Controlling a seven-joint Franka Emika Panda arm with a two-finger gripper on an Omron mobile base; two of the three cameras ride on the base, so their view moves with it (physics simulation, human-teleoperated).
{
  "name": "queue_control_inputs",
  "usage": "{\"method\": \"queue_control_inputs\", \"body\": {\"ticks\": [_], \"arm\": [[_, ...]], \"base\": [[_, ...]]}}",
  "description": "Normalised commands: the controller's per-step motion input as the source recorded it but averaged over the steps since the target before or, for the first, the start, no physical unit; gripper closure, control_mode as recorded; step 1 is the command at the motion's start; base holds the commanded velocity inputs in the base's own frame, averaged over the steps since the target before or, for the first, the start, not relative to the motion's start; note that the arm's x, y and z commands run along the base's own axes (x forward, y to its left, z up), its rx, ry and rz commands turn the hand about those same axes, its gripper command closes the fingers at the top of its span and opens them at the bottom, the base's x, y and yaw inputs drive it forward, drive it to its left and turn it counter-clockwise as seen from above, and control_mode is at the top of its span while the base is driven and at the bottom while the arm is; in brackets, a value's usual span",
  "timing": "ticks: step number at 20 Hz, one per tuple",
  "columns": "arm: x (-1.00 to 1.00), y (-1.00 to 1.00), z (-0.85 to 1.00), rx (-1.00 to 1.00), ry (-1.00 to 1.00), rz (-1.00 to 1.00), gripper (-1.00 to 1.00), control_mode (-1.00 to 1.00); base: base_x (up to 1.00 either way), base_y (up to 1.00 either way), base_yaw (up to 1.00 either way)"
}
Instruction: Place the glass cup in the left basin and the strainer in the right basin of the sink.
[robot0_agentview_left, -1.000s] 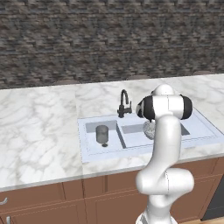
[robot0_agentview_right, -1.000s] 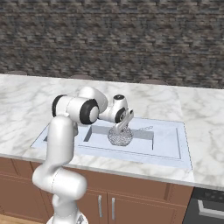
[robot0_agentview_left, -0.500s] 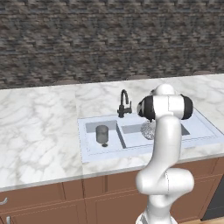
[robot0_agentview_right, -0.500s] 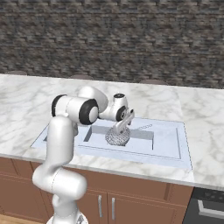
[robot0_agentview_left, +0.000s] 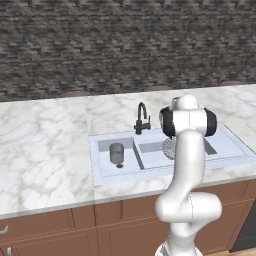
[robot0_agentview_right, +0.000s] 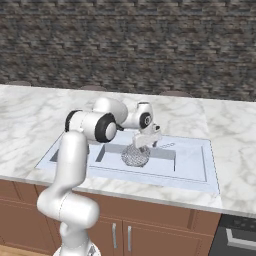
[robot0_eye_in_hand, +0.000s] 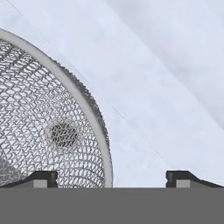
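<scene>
The strainer (robot0_agentview_right: 136, 156), a round wire-mesh bowl with a thin handle (robot0_agentview_right: 167, 146), rests on the floor of the right basin (robot0_agentview_right: 192, 161). My gripper (robot0_agentview_right: 146, 140) hangs just above the strainer, open and empty. In the hand view the gripper (robot0_eye_in_hand: 111, 179) straddles the strainer's rim (robot0_eye_in_hand: 89, 107), and both dark fingertips (robot0_eye_in_hand: 41, 178) stand clear of it. The glass cup (robot0_agentview_left: 116, 153) stands upright in the left basin (robot0_agentview_left: 106, 145). In the left base view my arm hides most of the strainer (robot0_agentview_left: 168, 148).
A black curved faucet (robot0_agentview_left: 141, 119) rises behind the sink's divider. Marble counter (robot0_agentview_left: 45, 150) surrounds the sink (robot0_agentview_left: 96, 167), and a dark stone wall runs behind it. Wooden cabinets sit below the counter's front edge.
The jaws have opened wide and let go of the strainer. It has sunk a little and settled on the right basin's floor. The cup has not moved.
</scene>
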Motion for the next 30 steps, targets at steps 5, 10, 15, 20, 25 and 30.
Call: {"method": "queue_control_inputs", "body": {"ticks": [5,10,15,20,25,30], "arm": [[-0.07,-0.13,-0.1,0.0,0.48,-0.23,-1.0,-1.0],[-0.4,-0.15,0.32,0.09,0.23,-0.21,-1.0,-1.0],[-0.71,0.14,0.59,0.05,-0.08,-0.12,-1.0,-1.0],[-0.56,0.5,0.61,-0.02,-0.28,0.0,-1.0,-1.0],[-0.63,0.56,0.55,-0.08,-0.34,0.01,-1.0,-1.0],[-0.74,0.56,0.34,-0.02,-0.38,0.0,-1.0,-1.0]], "base": [[0.0,0.0,0.0],[0.0,0.0,0.0],[0.0,0.0,0.0],[0.0,0.0,0.0],[0.0,0.0,0.0],[0.0,0.0,0.0]]}}
